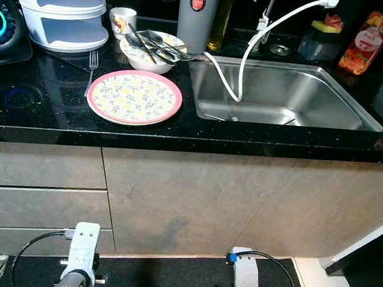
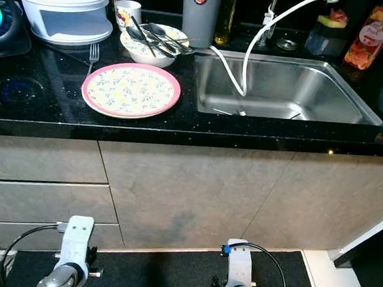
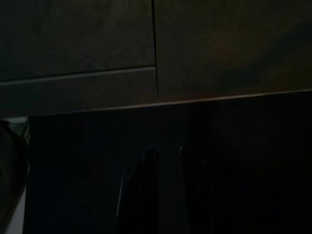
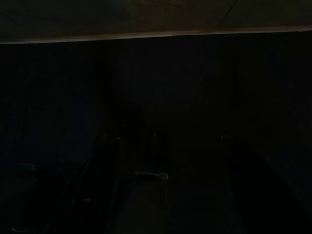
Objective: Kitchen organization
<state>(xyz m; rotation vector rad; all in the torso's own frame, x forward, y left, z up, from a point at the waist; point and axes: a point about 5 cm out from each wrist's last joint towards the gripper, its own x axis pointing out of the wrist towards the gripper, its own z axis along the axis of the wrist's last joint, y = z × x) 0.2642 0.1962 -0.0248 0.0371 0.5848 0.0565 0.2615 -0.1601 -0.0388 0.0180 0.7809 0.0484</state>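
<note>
Both arms hang idle low before the cabinet fronts, and I cannot tell how the left end effector (image 3: pixel 163 195) or right end effector (image 4: pixel 131 195) is set. Probably start by lifting an arm squarely above the pink plate (image 1: pixel 134 97), beside the fork (image 1: pixel 93 61) and the cutlery bowl (image 1: pixel 151 50). The glossy black bench (image 1: pixel 40 103) carries a steel sink (image 1: pixel 283 91) at right.
</note>
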